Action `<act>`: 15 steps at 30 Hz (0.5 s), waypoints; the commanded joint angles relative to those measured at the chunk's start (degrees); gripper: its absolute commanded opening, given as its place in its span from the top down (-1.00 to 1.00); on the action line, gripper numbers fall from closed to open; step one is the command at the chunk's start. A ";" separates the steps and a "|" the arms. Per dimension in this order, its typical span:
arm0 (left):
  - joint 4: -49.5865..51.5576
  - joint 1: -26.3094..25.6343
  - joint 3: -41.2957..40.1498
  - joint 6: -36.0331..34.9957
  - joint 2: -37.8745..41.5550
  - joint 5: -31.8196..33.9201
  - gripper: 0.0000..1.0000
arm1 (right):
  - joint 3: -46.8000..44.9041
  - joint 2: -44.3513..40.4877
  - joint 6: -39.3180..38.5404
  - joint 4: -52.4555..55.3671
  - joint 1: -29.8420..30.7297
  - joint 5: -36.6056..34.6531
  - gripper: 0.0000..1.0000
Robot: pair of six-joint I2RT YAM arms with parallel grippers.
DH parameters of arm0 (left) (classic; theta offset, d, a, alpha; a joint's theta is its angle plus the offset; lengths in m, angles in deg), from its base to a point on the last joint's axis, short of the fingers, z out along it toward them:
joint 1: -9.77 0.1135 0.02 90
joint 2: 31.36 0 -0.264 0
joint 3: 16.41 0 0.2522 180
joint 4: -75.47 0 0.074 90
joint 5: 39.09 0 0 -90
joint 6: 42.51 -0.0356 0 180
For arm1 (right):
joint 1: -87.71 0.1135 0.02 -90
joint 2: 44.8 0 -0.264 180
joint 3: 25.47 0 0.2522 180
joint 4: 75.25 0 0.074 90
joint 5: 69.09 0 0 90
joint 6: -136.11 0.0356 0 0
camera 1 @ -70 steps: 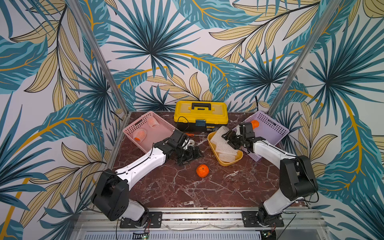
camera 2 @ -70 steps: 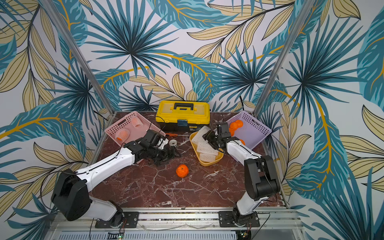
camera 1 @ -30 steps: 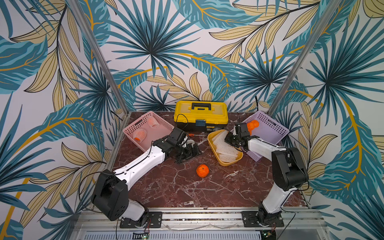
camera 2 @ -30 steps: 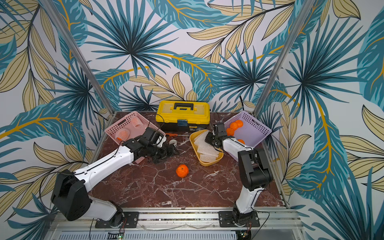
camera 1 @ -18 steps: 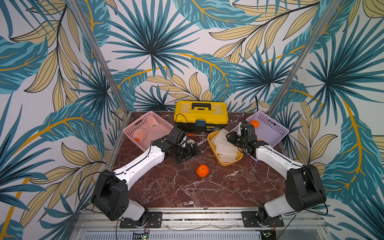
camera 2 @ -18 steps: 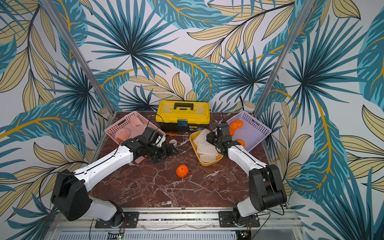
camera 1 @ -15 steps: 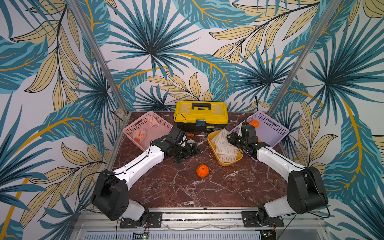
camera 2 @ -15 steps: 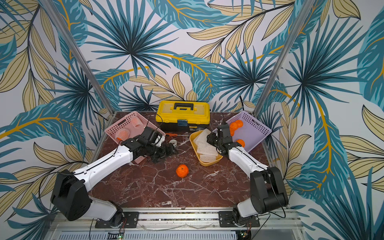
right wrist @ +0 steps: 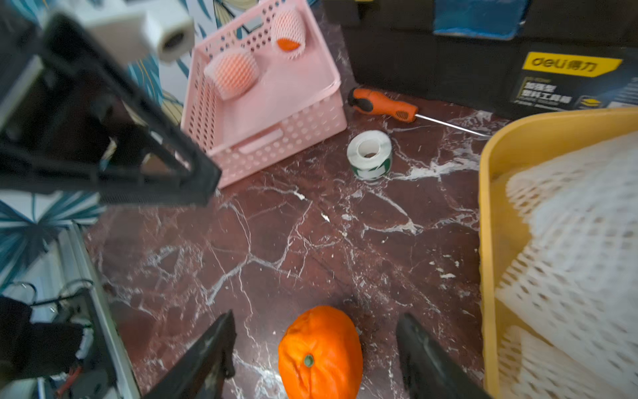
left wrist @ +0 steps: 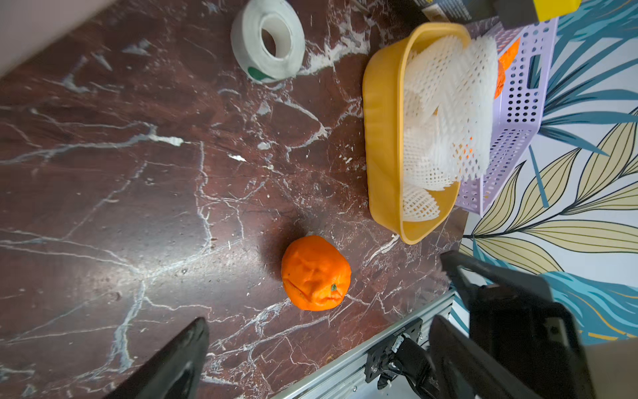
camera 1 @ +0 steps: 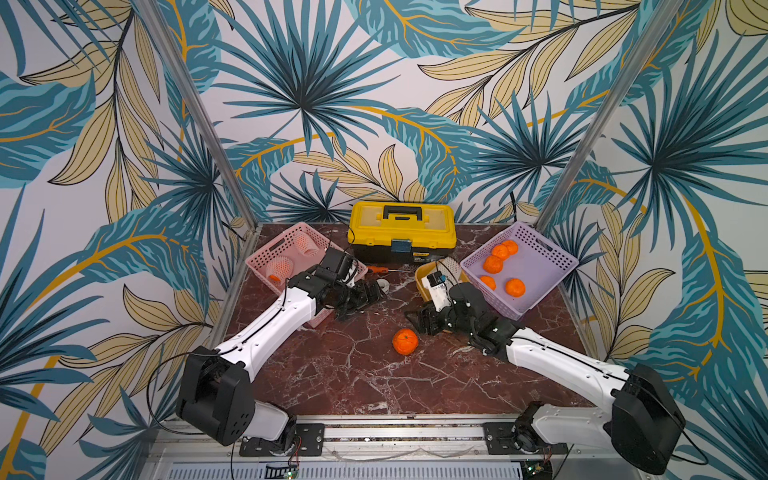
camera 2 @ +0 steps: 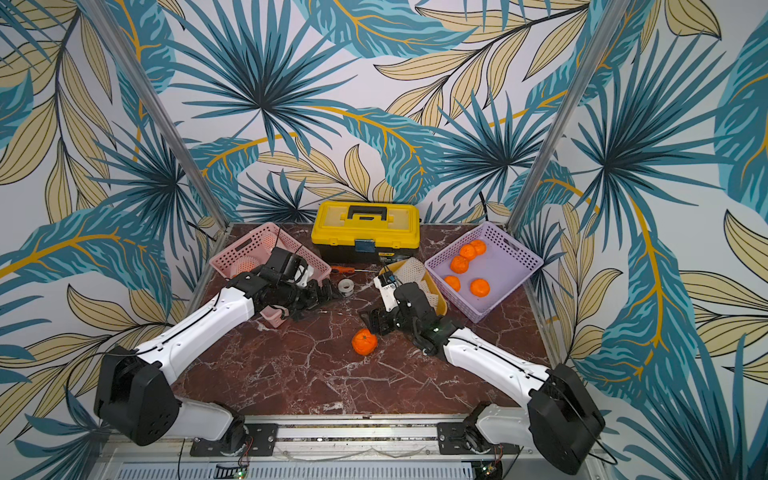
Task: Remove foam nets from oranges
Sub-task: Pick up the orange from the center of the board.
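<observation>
**Both top views.** Bare orange (camera 1: 405,341) sits alone on the marble table (camera 1: 353,382), with puckered skin and no net. It is just off the tips of the right gripper (camera 1: 422,322), whose fingers are spread and hold nothing. The left gripper (camera 1: 365,297) is also spread and empty, well apart from the fruit. Five more unwrapped oranges (camera 1: 515,287) lie in the purple basket (camera 1: 552,249) behind the right gripper. Two netted oranges (camera 1: 279,268) lie in the pink basket (camera 1: 266,253) behind the left gripper.

**Left wrist.** The bare orange (left wrist: 316,273) lies ahead of the wide-set fingers (left wrist: 179,362), dented, with a green stem spot. Open marble reaches to the tape roll (left wrist: 267,38). The table's metal edge rail runs well away from the fingers.

**Right wrist.** The orange lies between the two fingers (right wrist: 214,349), with a gap on each side and no contact. The yellow tub (right wrist: 486,224) wall is near one finger, and white diamond-mesh foam nets (right wrist: 580,241) are heaped in the tub. Beyond the fingertips the marble is free up to the tape roll.
</observation>
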 commanded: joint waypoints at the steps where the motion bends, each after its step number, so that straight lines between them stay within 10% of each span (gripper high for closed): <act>1: 2.27 2.35 2.59 -2.17 2.38 1.07 -0.99 | -1.38 2.86 -5.06 3.52 3.99 -4.84 -0.66; 15: 5.01 12.75 5.13 -8.12 7.37 6.08 -0.99 | 0.54 13.79 -2.81 6.04 13.58 -21.41 -0.94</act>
